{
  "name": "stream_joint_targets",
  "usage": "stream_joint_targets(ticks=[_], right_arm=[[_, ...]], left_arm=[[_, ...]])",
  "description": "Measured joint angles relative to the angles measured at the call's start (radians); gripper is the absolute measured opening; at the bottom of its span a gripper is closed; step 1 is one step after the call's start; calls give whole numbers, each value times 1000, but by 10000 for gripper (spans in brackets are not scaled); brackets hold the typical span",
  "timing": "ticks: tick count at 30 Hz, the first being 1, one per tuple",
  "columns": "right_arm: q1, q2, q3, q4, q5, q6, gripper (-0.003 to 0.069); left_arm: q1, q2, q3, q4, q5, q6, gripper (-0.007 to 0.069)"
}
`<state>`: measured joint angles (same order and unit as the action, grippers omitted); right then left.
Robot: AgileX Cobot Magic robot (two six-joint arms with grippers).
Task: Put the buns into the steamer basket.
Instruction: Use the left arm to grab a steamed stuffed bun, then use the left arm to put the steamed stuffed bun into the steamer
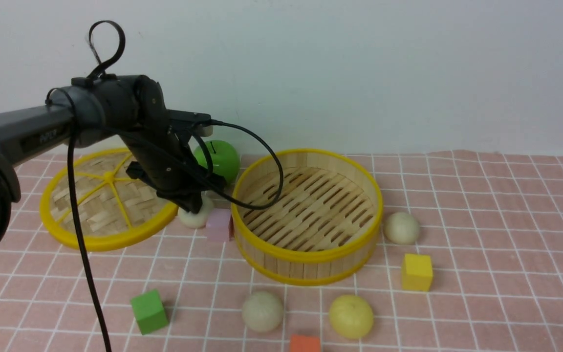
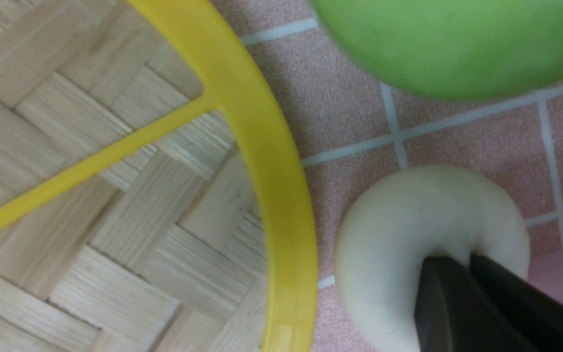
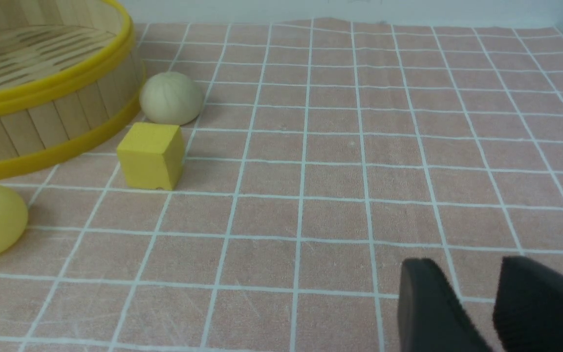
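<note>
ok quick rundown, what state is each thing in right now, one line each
steamer basket: upright, nothing in it
woven lid: off the basket, lying beside it
bun by the lid: on the cloth, left gripper down on it, grip unclear
bun right of the basket: loose on the cloth
front white bun: loose on the cloth
yellow bun: loose on the cloth
right gripper: open, holding nothing

Buns: three cream-white (image 1: pixel 196 215) (image 1: pixel 401 228) (image 1: pixel 262 311), one yellow (image 1: pixel 351 316); cubes four (image 1: pixel 149 311) (image 1: pixel 219 225) (image 1: pixel 416 272) (image 1: pixel 305 343); apple (image 1: pixel 217 160) one; steamer basket (image 1: pixel 306 254) one; woven disc (image 1: pixel 100 240) one.
</note>
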<state>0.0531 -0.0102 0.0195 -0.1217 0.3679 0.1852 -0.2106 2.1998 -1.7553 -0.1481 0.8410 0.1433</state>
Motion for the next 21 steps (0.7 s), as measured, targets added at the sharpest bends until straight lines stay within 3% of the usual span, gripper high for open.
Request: stream_joint_targets(ticks=[8,14,21], right_arm=[[0,0,0,0,0,0,238],[0,0,0,0,0,0,238],[0,0,0,0,0,0,238]], left_arm=[[0,-88,0,8,51,0,-13],[0,-188,0,3,183,0,-13],[-87,-265,1,-123,232,78,-13]])
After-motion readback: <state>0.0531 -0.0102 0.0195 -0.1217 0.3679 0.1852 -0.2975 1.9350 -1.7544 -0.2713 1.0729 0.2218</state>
